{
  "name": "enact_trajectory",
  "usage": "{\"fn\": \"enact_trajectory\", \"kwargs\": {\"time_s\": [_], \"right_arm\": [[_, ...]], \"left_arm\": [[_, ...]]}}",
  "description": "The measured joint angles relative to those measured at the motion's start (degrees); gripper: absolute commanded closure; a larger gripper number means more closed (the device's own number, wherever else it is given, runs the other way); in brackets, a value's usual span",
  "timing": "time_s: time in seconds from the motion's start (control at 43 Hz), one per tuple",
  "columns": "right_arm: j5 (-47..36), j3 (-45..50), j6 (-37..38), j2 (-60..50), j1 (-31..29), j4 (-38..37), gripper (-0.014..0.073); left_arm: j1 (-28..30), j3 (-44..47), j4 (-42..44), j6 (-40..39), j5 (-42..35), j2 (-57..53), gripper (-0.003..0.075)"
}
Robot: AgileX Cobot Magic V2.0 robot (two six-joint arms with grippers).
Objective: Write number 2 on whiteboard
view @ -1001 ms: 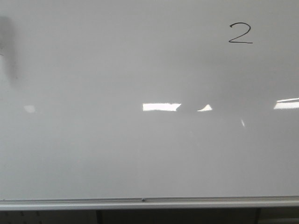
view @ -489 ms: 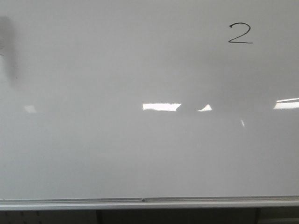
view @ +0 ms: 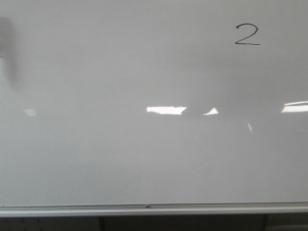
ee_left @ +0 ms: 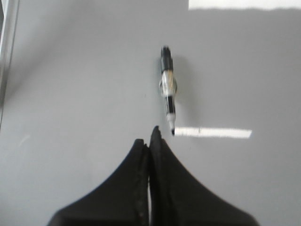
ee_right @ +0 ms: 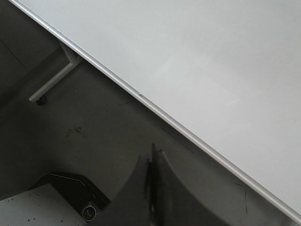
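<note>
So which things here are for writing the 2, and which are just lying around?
For the job:
the number 2
the whiteboard
marker

Just around:
dark smudge
stand leg with a wheel
floor

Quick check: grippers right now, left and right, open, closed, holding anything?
Left gripper: closed, empty; the marker lies apart on the grey surface.
Right gripper: closed, holding nothing.

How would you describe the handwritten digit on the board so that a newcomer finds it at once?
Start with the large glossy white-grey whiteboard filling the front view. Look toward its upper right, above the bright rectangular light reflections. There sits the small thin black number 2, the only crisp pen stroke on the board.
</note>
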Motion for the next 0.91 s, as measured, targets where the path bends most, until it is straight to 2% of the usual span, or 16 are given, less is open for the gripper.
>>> {"fn": "enact_trajectory", "kwargs": {"time_s": [0.908], "right_arm": [[0.1, 0.0, 0.0, 0.0, 0.0, 0.0, 0.0675]], "left_arm": [[-1.8, 0.0, -1.2, 0.0, 0.0, 0.0, 0.0741]]}}
